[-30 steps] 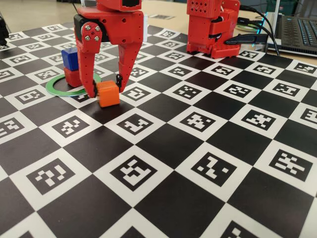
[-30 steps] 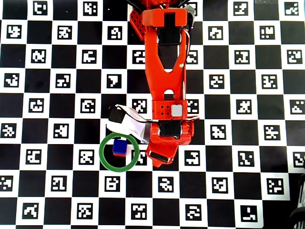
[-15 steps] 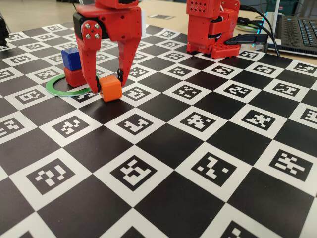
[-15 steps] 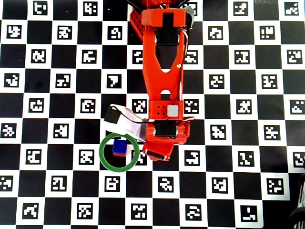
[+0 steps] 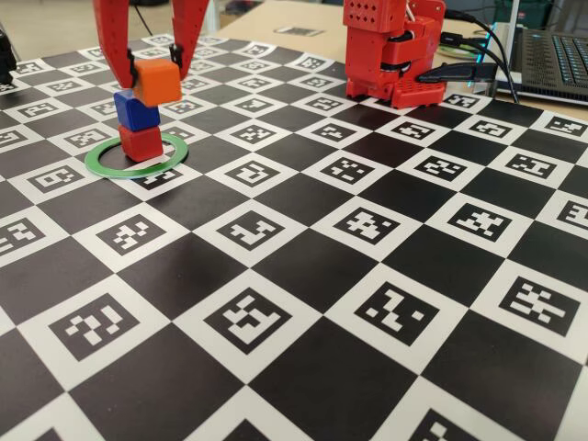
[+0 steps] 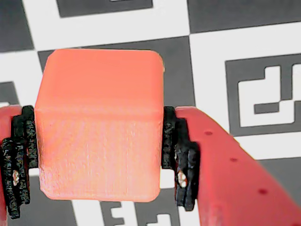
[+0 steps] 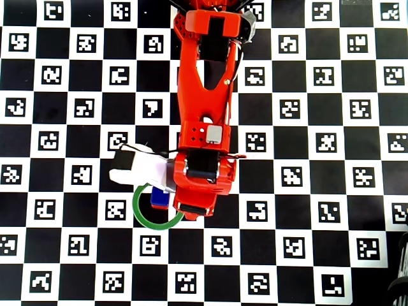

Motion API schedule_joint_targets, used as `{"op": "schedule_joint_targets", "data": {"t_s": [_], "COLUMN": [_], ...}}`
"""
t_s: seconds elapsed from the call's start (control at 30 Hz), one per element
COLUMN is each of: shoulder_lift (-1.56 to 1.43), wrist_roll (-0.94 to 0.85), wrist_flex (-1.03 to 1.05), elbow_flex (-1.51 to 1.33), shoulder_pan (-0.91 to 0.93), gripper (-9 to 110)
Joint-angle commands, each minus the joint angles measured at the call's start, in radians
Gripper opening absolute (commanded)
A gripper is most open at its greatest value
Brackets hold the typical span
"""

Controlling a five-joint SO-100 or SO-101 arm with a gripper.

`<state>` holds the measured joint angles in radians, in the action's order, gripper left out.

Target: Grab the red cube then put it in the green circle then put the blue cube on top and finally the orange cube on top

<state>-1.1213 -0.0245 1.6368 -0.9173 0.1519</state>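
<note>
Carrying the orange cube [image 5: 156,81] in the gripper [image 5: 154,66], fingertips pinching it from both sides; in the wrist view the black pads [image 6: 175,155] pressing flat against opposite faces of the cube [image 6: 99,123], grip looking square. Hanging just above and slightly to the right of the blue cube [image 5: 136,110] in the fixed view, bottom face apparently a little clear of the blue top, though contact not possible to rule out from this angle. Blue cube sitting on the red cube [image 5: 141,142], both inside the green circle [image 5: 115,168], stack standing toward the back of the ring, not centred. In the overhead view, arm covering only a little of the stack, most of the blue cube [image 7: 159,199] and part of the green circle [image 7: 141,214] showing, so lateral alignment hard to check there. Judging the last step as under way: placing the orange cube on top. Risks: lowering while offset to the right of the blue cube, leaving an overhang and tipping on release; fingertips clipping the blue cube on descent and shoving the two-cube stack over or out of the green circle; releasing too high and bouncing off.
</note>
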Motion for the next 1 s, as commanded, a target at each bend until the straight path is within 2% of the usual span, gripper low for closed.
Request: {"op": "schedule_joint_targets", "data": {"t_s": [0.0, 0.47, 0.97], "shoulder_lift": [-0.109, -0.037, -0.032], "wrist_roll": [-0.077, -0.216, -0.229], "wrist_flex": [0.037, 0.061, -0.014], "elbow_flex": [0.11, 0.187, 0.054], "shoulder_pan": [0.037, 0.173, 0.161], "gripper": [5, 5, 5]}}
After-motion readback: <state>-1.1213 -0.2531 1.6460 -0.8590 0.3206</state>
